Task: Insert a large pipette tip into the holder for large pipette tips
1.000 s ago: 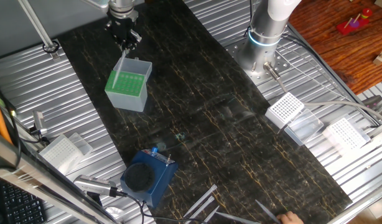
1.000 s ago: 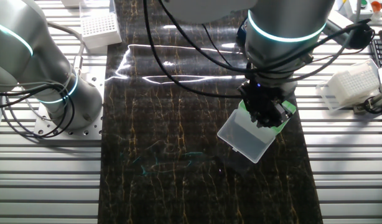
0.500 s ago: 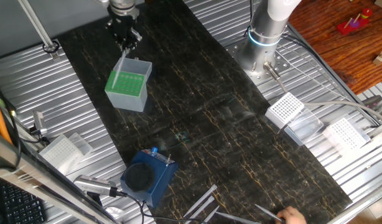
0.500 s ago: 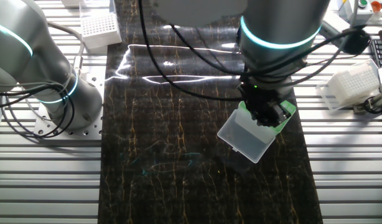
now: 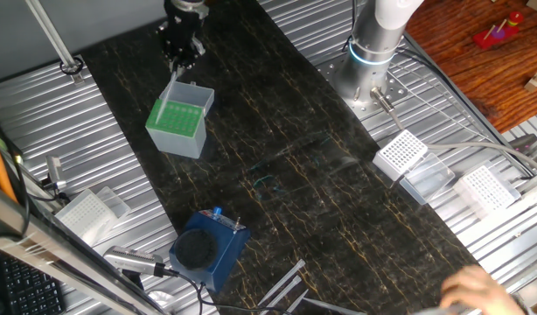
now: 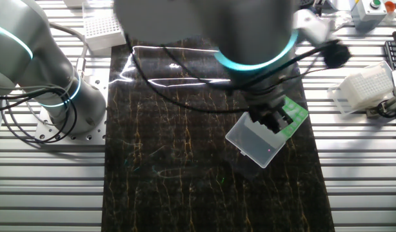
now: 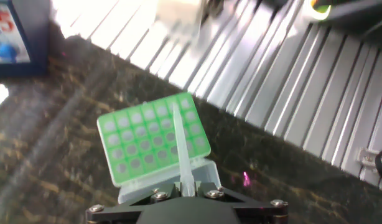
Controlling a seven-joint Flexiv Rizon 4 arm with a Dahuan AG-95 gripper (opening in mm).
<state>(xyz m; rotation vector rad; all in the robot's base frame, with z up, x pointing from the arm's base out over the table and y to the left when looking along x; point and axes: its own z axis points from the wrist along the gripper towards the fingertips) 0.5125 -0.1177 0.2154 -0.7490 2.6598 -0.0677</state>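
In the hand view, nearest the camera, the gripper (image 7: 186, 190) is clamping the wide end of the large pipette tip (image 7: 180, 146), whose translucent cone is pointing away toward the holder for large pipette tips (image 7: 152, 147). The point is hanging over the far right part of the green grid; whether it is already entering a hole cannot be told. The picture is blurring, so the alignment is hard to judge. Beyond, on the dark marbled mat (image 5: 295, 157), the dark blue block (image 5: 205, 248) is standing well apart, and white perforated racks (image 5: 400, 154) are sitting on the ribbed metal table (image 5: 478, 114). The risk, as I judge it: the tip is looking slightly tilted, so descending off-centre could be jamming it on the grid's ribs, bending it or shoving the light box sideways.
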